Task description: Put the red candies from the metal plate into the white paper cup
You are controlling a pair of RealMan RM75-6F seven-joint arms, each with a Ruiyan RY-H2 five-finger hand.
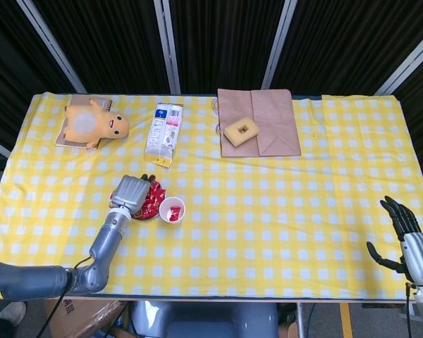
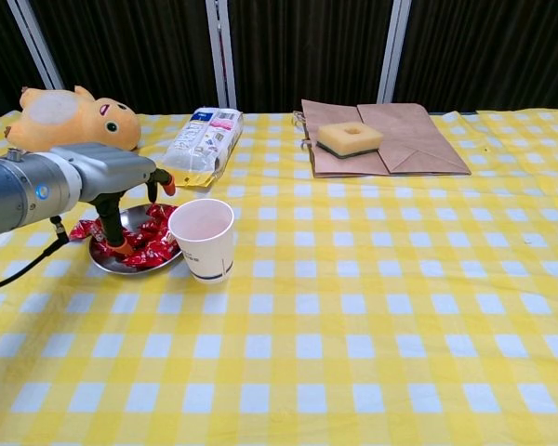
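Left hand [image 2: 112,181] over the plate [image 2: 104,263], fingers [image 2: 114,229] pointing down into the heap of red candies [image 2: 147,243]. In the chest view one dark finger reaches into the pile while another, orange-tipped, sticks out toward the cup [image 2: 205,238]; no candy is pinched between them, since the fingers stand wide apart and only one fingertip is among the wrappers. In the head view the back of the hand [image 1: 130,191] covers the near-left part of the plate [image 1: 139,216], with the candies [image 1: 152,198] showing at its far edge.

The candies lie mostly on the plate; one [image 2: 80,229] hangs over its left rim. The cup stands upright just beside the plate, on its right, and the head view shows red already inside it [image 1: 173,213], so the transfer appears partly done with most of the pile remaining.

The step in hand is judged to be a pick from the heap. Done well, it would call for closing the fingers on a single wrapper near the top of the pile, not pressing into the metal, which could tip or slide the shallow plate. The lift should clear the cup's rim before moving across, because the cup is light and stands close enough to be knocked. Release should come over the centre of the mouth.

Right hand [image 1: 402,228] hangs at the table's [image 2: 372,307] near right edge, well apart from everything, fingers spread and holding nothing.
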